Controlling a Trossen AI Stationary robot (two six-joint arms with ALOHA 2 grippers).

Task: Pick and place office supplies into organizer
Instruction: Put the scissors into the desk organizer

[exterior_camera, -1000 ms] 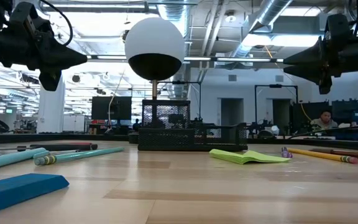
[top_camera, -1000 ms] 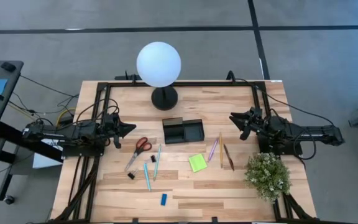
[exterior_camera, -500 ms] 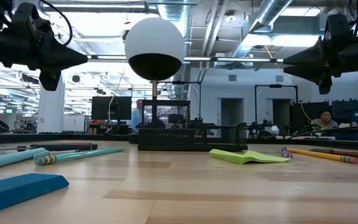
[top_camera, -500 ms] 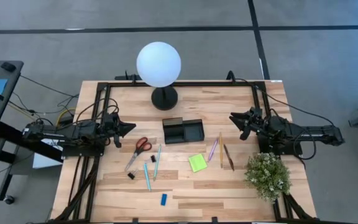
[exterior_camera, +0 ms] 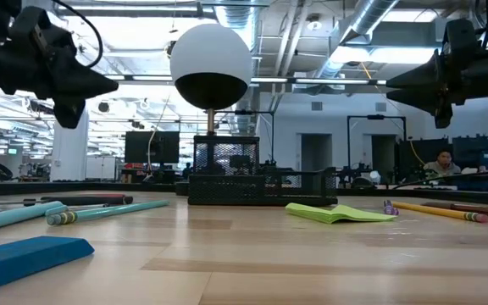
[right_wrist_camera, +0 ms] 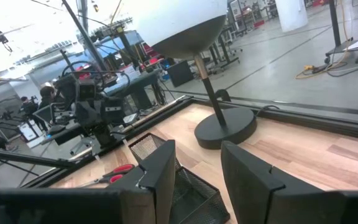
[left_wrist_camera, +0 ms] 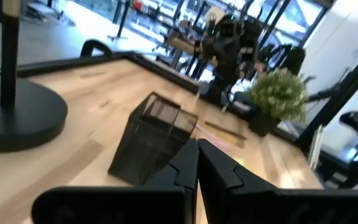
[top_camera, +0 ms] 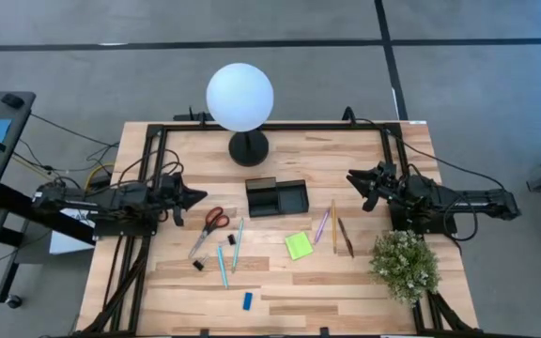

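Organizer (top_camera: pixel 276 198), a low black mesh tray, sits near the middle of the wooden bench (top_camera: pixel 280 291), just in front of the round black base of the white globe lamp (top_camera: pixel 239 96). Nothing lies in its compartments as far as the high view shows. The office supplies lie loose on the bench in front of it: red-handled scissors (top_camera: pixel 210 226) to its left, 2 light-blue pens (top_camera: pixel 229 253) beside them, 2 small black clips (top_camera: pixel 198 265) near the scissors' tip, a small blue eraser (top_camera: pixel 247 300) closest to the front edge, a lime-green sticky-note pad (top_camera: pixel 299 246) in front of the tray, and pencils (top_camera: pixel 334 228) to the pad's right, one of them purple. A green potted plant (top_camera: pixel 404 265) stands at the right front corner.

Left gripper (top_camera: pixel 198 198) hovers above the bench left of the scissors, jaws closed and holding nothing. Right gripper (top_camera: pixel 353 177) hovers right of the tray, behind the pencils, jaws apart and empty
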